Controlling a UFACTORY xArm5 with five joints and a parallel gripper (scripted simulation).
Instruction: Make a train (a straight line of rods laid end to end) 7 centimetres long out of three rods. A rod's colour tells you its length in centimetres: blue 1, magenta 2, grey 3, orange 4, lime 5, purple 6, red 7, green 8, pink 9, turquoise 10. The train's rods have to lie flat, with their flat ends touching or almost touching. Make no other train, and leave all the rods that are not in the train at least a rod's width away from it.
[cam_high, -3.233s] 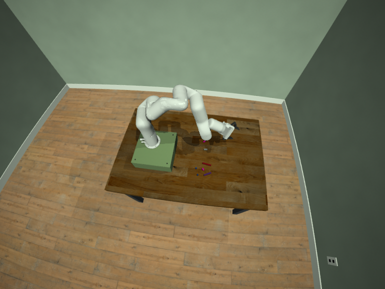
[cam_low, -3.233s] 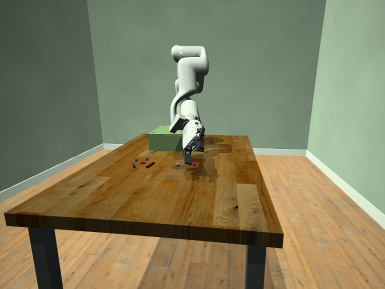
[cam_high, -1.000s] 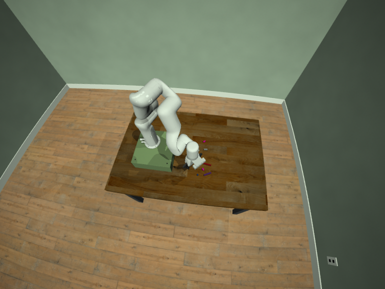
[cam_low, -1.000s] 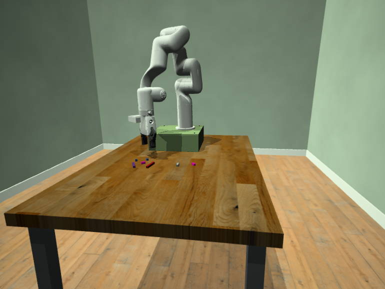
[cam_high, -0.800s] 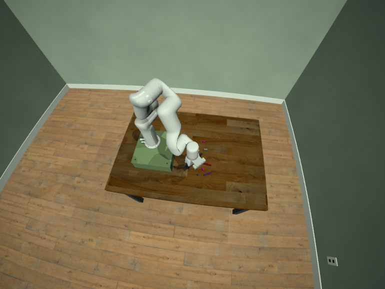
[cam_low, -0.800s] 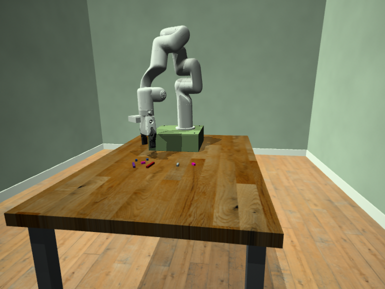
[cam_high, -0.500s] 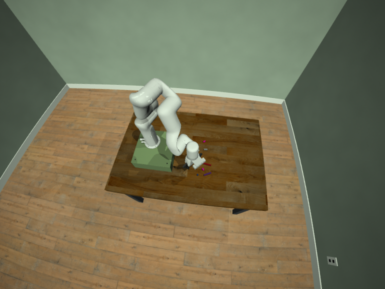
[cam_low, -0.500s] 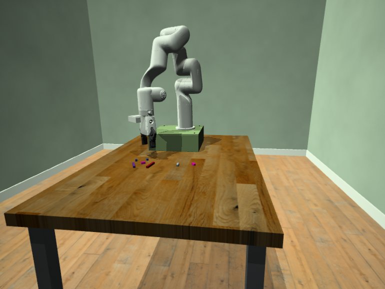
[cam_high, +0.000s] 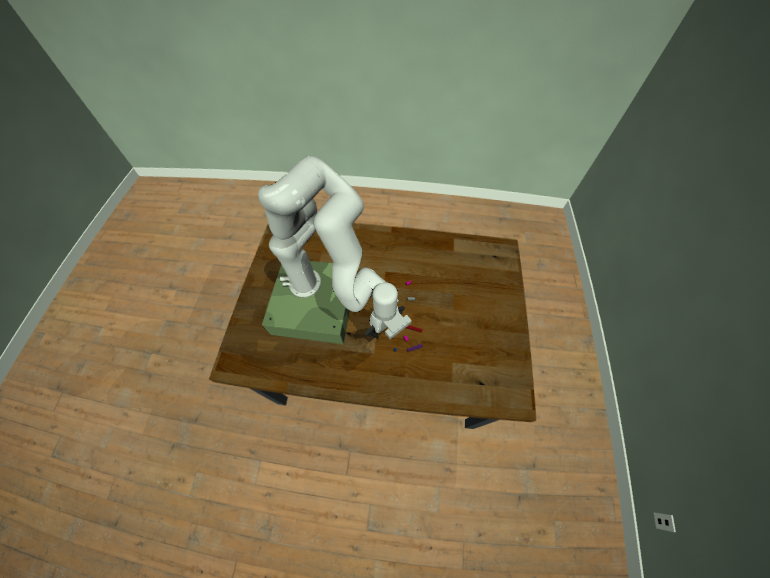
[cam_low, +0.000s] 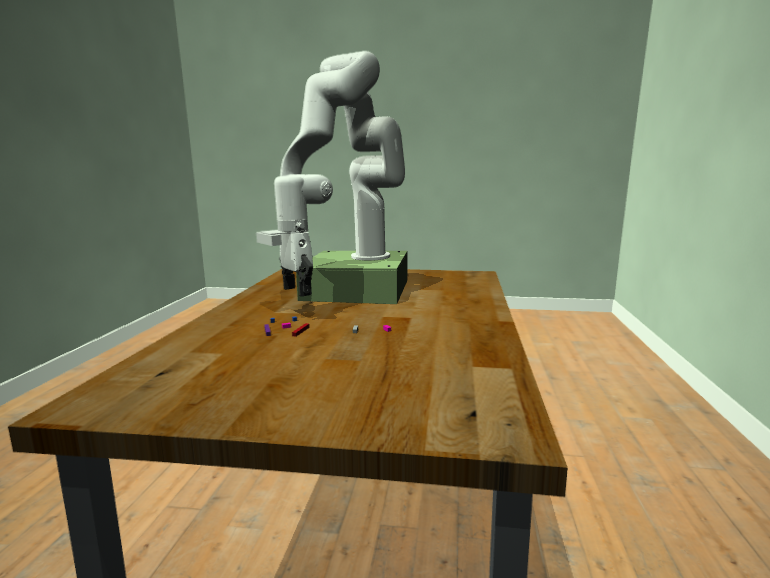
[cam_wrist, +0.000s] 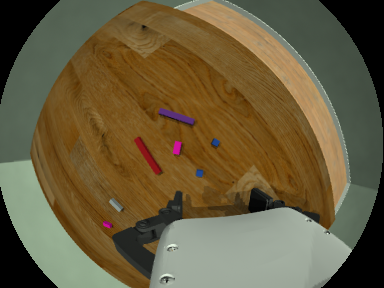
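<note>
Seven rods: we count them all lying flat on the table (cam_low: 385, 398), none touching another.
Gripper: our gripper (cam_low: 296, 283) hangs above the wood just beside the green base block (cam_low: 357, 279), fingers spread wide and nothing between them.
Red rod: the red rod (cam_wrist: 147, 155) lies at a slant in the middle of the cluster, ahead of our fingers in the wrist view.
Purple rod: the purple rod (cam_wrist: 176, 116) sits beyond the red one, apart from it and angled differently.
Near magenta: one magenta rod (cam_wrist: 178, 147) lies between the red and purple rods, close to both yet clear of each.
Blue pair: we see one blue rod (cam_wrist: 215, 143) and a second blue rod (cam_wrist: 199, 172) off to the side of that magenta piece, each on its own.
Grey rod: the grey rod (cam_wrist: 116, 204) lies well apart from the cluster, towards our left finger in the wrist view.
Far magenta: a second magenta rod (cam_wrist: 107, 224) rests near the grey one, not touching it.
Train: no two flat ends meet anywhere we can see.
</note>
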